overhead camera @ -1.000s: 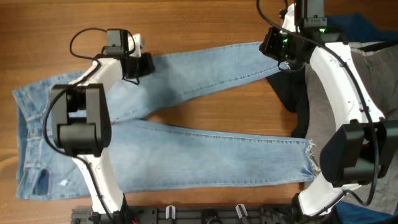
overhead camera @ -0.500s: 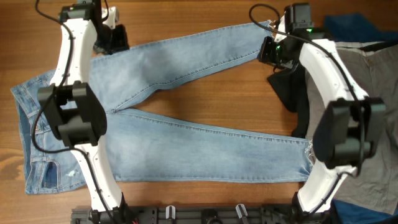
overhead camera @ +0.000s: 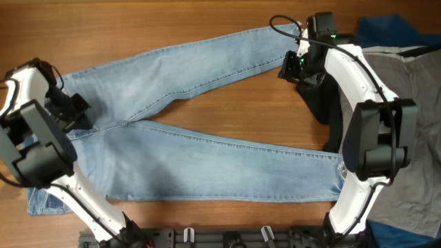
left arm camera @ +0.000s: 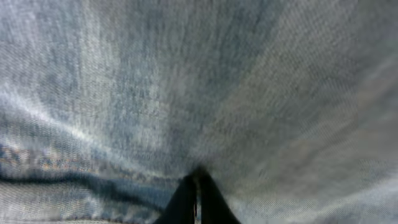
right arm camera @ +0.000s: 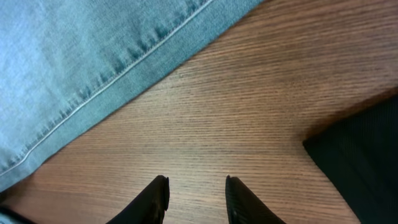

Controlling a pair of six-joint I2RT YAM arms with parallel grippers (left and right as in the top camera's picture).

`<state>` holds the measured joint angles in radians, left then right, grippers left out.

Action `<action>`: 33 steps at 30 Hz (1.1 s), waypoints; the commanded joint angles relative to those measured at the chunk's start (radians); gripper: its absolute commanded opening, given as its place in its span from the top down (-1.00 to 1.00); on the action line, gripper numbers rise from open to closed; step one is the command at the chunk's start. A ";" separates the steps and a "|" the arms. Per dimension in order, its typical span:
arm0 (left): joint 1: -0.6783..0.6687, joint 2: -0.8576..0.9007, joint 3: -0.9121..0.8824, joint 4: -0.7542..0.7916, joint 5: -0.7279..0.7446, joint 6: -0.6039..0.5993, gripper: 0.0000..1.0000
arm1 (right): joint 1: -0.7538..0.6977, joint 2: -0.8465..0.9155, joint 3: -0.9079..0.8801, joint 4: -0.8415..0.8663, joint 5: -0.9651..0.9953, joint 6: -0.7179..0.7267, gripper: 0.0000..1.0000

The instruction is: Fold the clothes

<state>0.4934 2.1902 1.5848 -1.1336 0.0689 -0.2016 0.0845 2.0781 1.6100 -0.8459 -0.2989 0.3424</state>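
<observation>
The light blue jeans (overhead camera: 207, 158) lie flat on the wooden table (overhead camera: 227, 117), waist to the left and both legs running right. One leg angles toward the far right; the nearer leg ends in a frayed hem (overhead camera: 342, 173). My left gripper (overhead camera: 74, 110) sits at the jeans' left end where the legs meet. In the left wrist view denim (left arm camera: 186, 74) fills the picture and bunches at the shut left gripper (left arm camera: 196, 180). My right gripper (overhead camera: 289, 67) hovers just off the far leg's hem; the right gripper (right arm camera: 197, 186) is open over bare wood beside the stitched denim edge (right arm camera: 93, 50).
A black cloth (overhead camera: 320, 103) lies right of the far leg's hem, its corner (right arm camera: 367, 143) close to the right fingers. A grey garment (overhead camera: 420, 89) and a dark blue cloth (overhead camera: 386, 31) cover the table's right side. The arm bases stand at the front edge.
My left gripper left the far leg, swung left and came down at the jeans' left end, shut again. The jeans shifted slightly. My right gripper opened and came down.
</observation>
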 commanded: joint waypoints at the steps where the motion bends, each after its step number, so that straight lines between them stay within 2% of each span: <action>1: 0.003 0.047 -0.151 0.349 -0.002 -0.021 0.92 | 0.005 0.009 -0.002 0.002 -0.017 0.007 0.33; 4: -0.027 0.081 -0.197 0.626 0.014 -0.024 0.92 | 0.005 0.009 -0.002 0.006 -0.017 0.027 0.33; 6: -0.079 0.082 -0.191 0.745 0.000 -0.012 0.92 | 0.005 0.009 -0.002 0.005 -0.016 0.026 0.32; 8: -0.109 0.082 -0.143 0.748 -0.007 -0.017 0.92 | 0.005 0.009 -0.002 0.000 -0.016 0.024 0.32; 10: -0.109 0.068 -0.049 0.645 -0.006 -0.016 0.91 | 0.004 0.009 -0.002 -0.013 -0.016 -0.004 0.25; 14: -0.053 -0.074 0.102 0.412 -0.006 -0.005 0.49 | 0.004 0.009 -0.002 -0.082 0.016 0.001 0.23; 18: -0.023 -0.280 0.108 0.262 -0.007 0.038 0.31 | 0.008 -0.005 -0.002 -0.150 -0.085 -0.052 0.23; 20: -0.006 -0.365 0.108 0.135 -0.040 0.040 0.32 | 0.026 -0.050 -0.002 -0.169 -0.084 -0.076 0.23; 23: 0.041 -0.369 0.058 -0.051 -0.115 0.036 0.67 | 0.068 -0.148 -0.002 -0.158 -0.067 -0.077 0.20; 26: 0.116 -0.366 -0.149 0.041 -0.120 0.010 0.86 | 0.096 -0.193 -0.002 -0.202 -0.062 -0.042 0.17; 30: 0.244 -0.361 -0.462 0.408 -0.113 -0.020 0.92 | 0.103 -0.191 -0.002 -0.275 -0.061 -0.021 0.15; 33: 0.284 -0.361 -0.574 0.615 -0.107 -0.019 0.92 | 0.104 -0.189 -0.002 -0.296 -0.043 -0.020 0.05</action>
<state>0.7403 1.8343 1.1076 -0.6548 -0.0360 -0.2005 0.1871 1.8874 1.6096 -1.1225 -0.3584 0.3138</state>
